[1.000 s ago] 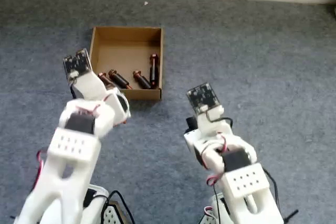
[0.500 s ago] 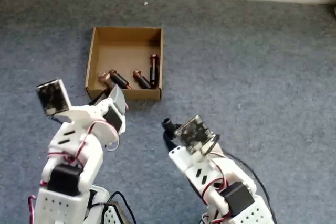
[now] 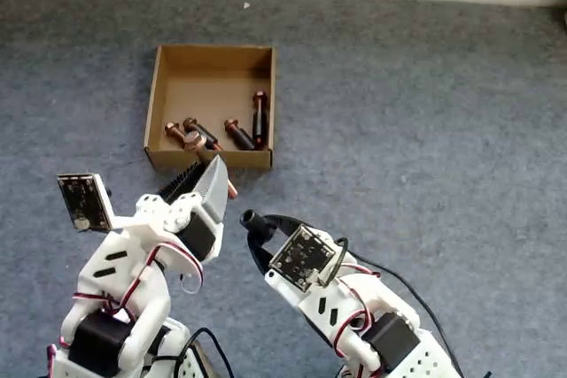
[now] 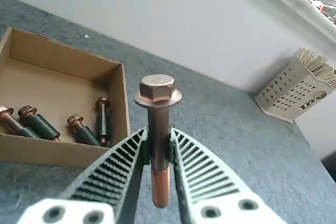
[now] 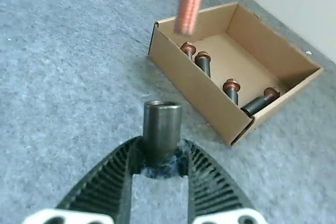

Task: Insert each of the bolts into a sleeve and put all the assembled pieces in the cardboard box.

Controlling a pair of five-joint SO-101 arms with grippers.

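My left gripper (image 4: 158,139) is shut on a copper bolt (image 4: 158,108), held upright with its hex head on top. In the high view that gripper (image 3: 209,173) hangs just in front of the cardboard box's (image 3: 213,49) near wall, the bolt's tip (image 3: 231,191) poking out. My right gripper (image 5: 163,148) is shut on a dark sleeve (image 5: 163,127), open end up. In the high view the sleeve (image 3: 249,218) sits a little right of and nearer than the bolt. Several assembled pieces (image 3: 237,135) lie in the box (image 5: 273,51).
Grey carpet (image 3: 425,130) covers the whole floor, with open room right of the box. In the left wrist view, a beige perforated holder (image 4: 294,90) stands by the white wall, far off. Cables trail by the right arm's base (image 3: 399,285).
Both arms have risen. The left gripper left the box's corner and now holds the bolt up. The right gripper swung left with the sleeve, closer to the bolt.
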